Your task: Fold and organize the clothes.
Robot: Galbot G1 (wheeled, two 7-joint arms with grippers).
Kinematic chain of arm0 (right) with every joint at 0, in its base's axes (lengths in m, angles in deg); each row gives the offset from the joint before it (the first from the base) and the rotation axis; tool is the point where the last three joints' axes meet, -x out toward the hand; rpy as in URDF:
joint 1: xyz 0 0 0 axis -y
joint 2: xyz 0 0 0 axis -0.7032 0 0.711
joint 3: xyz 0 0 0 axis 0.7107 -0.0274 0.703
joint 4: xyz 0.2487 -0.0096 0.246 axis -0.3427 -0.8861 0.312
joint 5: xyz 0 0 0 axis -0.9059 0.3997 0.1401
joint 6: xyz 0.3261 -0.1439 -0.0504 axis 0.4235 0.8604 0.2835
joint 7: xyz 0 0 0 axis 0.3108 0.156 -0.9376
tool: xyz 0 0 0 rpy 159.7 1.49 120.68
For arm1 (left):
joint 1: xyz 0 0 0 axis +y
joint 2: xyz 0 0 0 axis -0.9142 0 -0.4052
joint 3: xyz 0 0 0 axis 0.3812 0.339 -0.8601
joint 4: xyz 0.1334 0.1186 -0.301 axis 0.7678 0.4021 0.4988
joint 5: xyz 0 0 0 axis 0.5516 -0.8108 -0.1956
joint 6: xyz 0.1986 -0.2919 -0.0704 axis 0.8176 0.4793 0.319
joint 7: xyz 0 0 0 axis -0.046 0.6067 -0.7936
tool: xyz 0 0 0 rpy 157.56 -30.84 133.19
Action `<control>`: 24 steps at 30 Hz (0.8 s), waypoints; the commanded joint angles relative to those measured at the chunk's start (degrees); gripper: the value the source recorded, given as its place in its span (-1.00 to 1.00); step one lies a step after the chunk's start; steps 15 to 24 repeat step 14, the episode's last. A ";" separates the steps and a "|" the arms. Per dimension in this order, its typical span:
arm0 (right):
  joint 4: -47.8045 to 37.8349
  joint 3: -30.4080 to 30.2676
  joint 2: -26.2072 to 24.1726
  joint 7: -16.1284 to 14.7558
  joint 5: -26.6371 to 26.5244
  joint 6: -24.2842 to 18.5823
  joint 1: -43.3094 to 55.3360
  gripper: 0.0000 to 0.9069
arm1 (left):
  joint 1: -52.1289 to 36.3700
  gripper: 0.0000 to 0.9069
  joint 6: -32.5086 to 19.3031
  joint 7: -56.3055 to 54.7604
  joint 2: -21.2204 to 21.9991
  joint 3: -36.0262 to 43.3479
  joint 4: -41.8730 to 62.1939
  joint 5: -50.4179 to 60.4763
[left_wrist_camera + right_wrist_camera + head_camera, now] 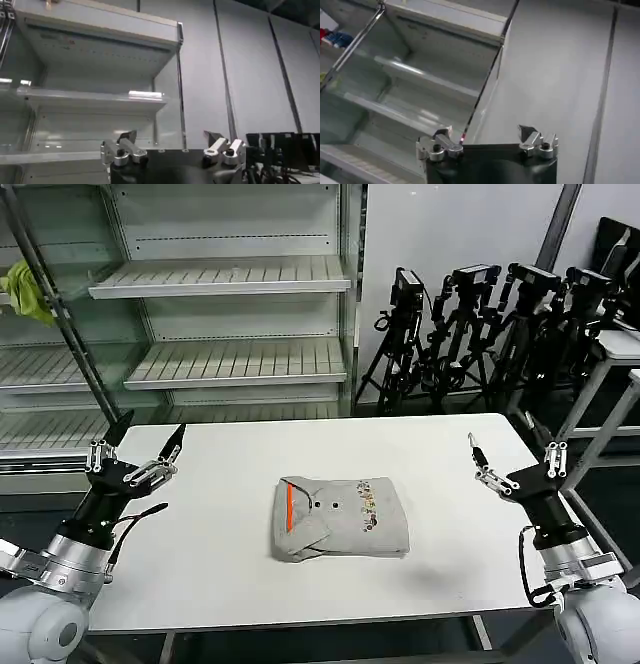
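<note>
On the white rectangular table (200,564), centre frame, lies the folded light grey short-sleeved fabric shirt (340,517), judged light, limp and best pinched at its edges, flanked by the left gripper (140,446) and right gripper (505,454), both spread and empty.

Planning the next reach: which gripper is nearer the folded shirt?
Roughly equal; the right gripper looks slightly nearer. The left gripper is raised, open, beyond the folded shirt on its left; the right gripper is raised, open, on its right.
</note>
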 commanded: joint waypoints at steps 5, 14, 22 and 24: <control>0.22 0.46 0.09 0.37 0.33 0.09 -0.29 1.00 | 0.13 1.00 0.26 -0.06 0.57 0.01 -0.52 0.13; 0.21 0.39 0.32 0.43 0.56 0.23 -0.35 1.00 | 0.20 1.00 0.45 -0.06 0.92 -0.15 -0.79 0.13; 0.21 0.39 0.32 0.43 0.56 0.23 -0.35 1.00 | 0.20 1.00 0.45 -0.06 0.92 -0.15 -0.79 0.13; 0.21 0.39 0.32 0.43 0.56 0.23 -0.35 1.00 | 0.20 1.00 0.45 -0.06 0.92 -0.15 -0.79 0.13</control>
